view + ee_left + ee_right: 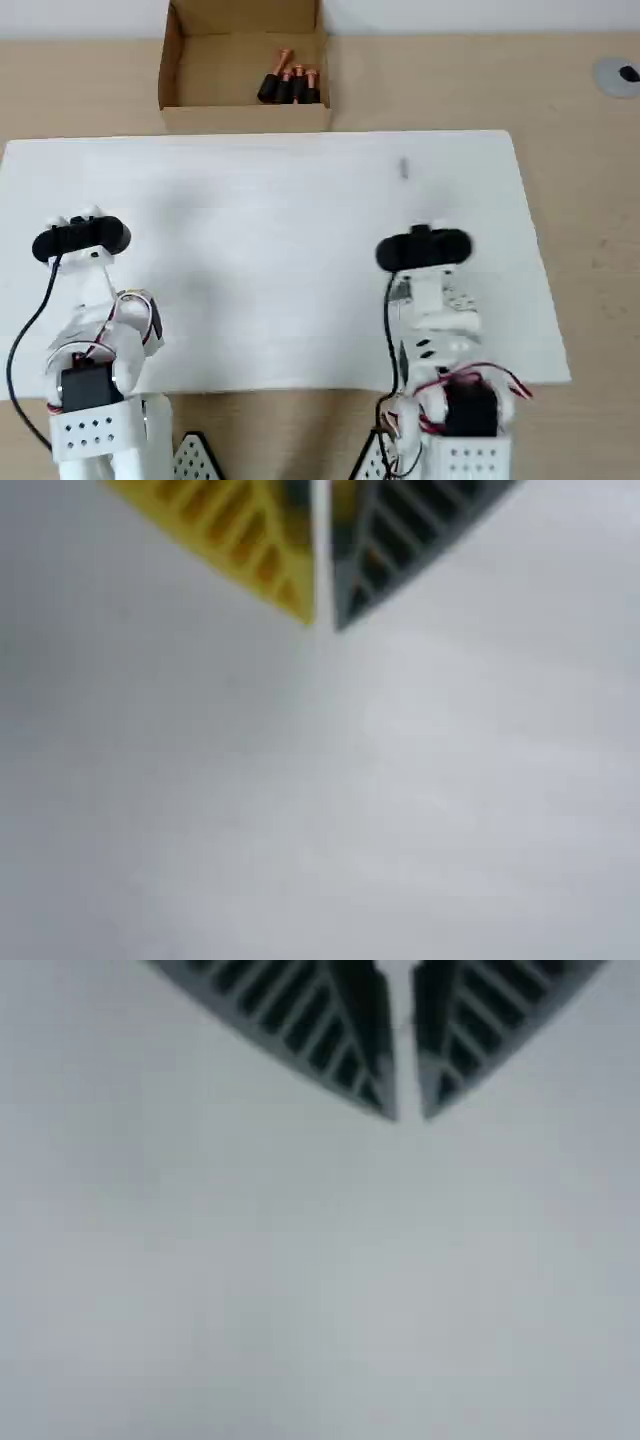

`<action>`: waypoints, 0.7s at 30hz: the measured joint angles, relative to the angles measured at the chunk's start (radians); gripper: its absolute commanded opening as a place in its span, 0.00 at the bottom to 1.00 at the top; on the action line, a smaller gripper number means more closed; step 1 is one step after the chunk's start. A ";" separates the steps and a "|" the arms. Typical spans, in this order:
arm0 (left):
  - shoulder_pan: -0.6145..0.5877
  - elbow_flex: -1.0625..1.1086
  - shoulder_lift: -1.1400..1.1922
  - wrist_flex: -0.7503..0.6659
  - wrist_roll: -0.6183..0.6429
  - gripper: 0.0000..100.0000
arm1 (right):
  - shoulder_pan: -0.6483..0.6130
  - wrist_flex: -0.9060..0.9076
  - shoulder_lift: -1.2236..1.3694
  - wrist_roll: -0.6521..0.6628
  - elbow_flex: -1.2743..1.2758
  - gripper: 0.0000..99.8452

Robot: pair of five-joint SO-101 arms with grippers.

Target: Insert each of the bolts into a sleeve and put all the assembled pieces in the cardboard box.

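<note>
Assembled pieces [291, 82] lie clustered inside the cardboard box [171, 72] — beyond the white mat [270, 250].

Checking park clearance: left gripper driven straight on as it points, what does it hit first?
The left gripper points down at the white sheet; nothing lies between in its wrist view, so probably the bare sheet first. Depth is unclear.

The assembled pieces [291, 82] lie together in the cardboard box [205, 72], beyond the white sheet [270, 230].

matt cardboard box [172, 62], shiny coppery metal bolts [297, 72], smooth matt sheet [270, 270].
</note>
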 measured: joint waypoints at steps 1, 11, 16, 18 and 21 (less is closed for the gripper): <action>0.000 0.011 0.000 0.000 0.028 0.01 | 0.000 -0.018 -0.002 0.005 0.032 0.01; 0.000 0.146 -0.002 -0.003 0.192 0.01 | 0.000 -0.110 -0.003 0.008 0.161 0.01; 0.000 0.150 0.000 -0.003 0.193 0.01 | 0.000 -0.110 -0.005 0.008 0.161 0.01; 0.000 0.150 0.000 -0.003 0.193 0.01 | 0.000 -0.110 -0.005 0.008 0.161 0.01; 0.000 0.150 0.000 -0.003 0.196 0.01 | 0.000 -0.110 -0.005 0.008 0.161 0.01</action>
